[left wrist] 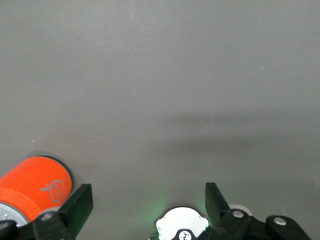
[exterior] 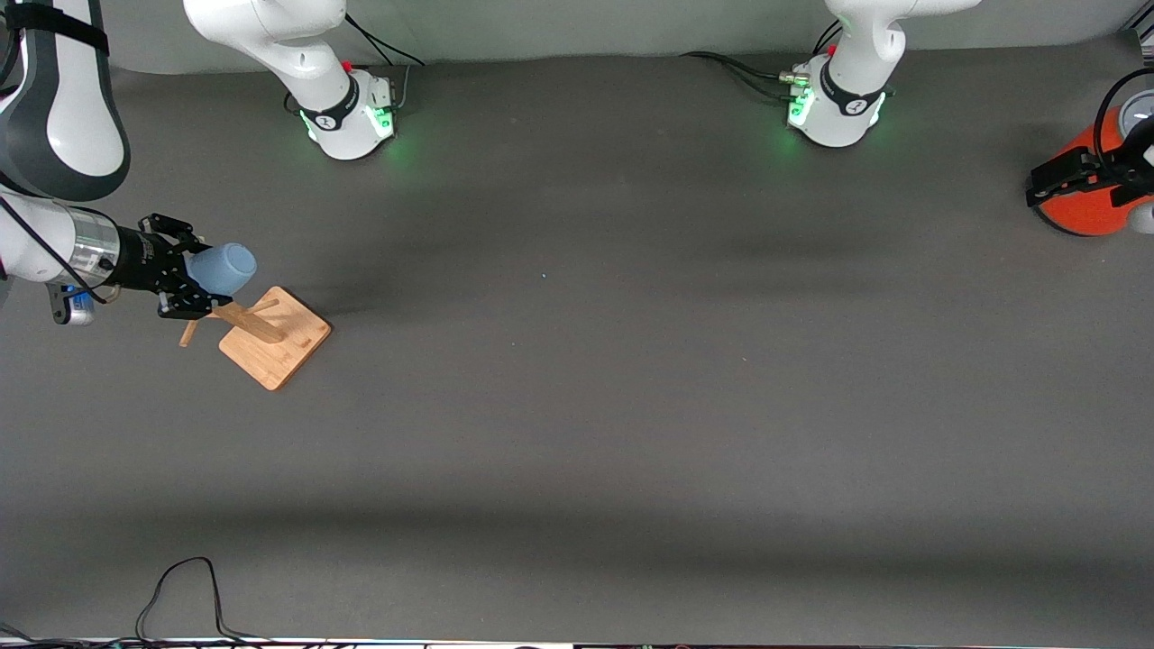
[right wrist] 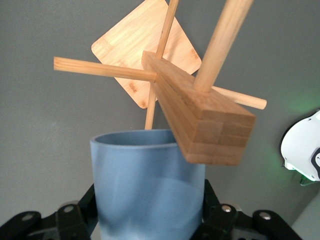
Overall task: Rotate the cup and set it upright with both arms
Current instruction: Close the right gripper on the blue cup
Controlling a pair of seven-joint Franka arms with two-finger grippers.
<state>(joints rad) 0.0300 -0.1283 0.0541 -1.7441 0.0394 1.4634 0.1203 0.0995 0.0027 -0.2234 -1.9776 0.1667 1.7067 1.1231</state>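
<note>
Right tool [exterior: 194,281] clenched on cup [exterior: 222,268] sidewall, over wooden rack [exterior: 273,335]. Cup looks light, stiff, smooth; regrip mid-wall. Left tool [left wrist: 149,202] released, waits beside orange cylinder [left wrist: 34,185].

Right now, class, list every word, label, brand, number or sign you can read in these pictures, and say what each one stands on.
No readable words or numbers anywhere.
Orange cylinder: a small outline drawing of a fruit with a leaf, no lettering.
Arm bases: a small round logo mark on the dark band, too small to read.
Cup, held by the right gripper over the wooden stand: plain, no markings.
</note>
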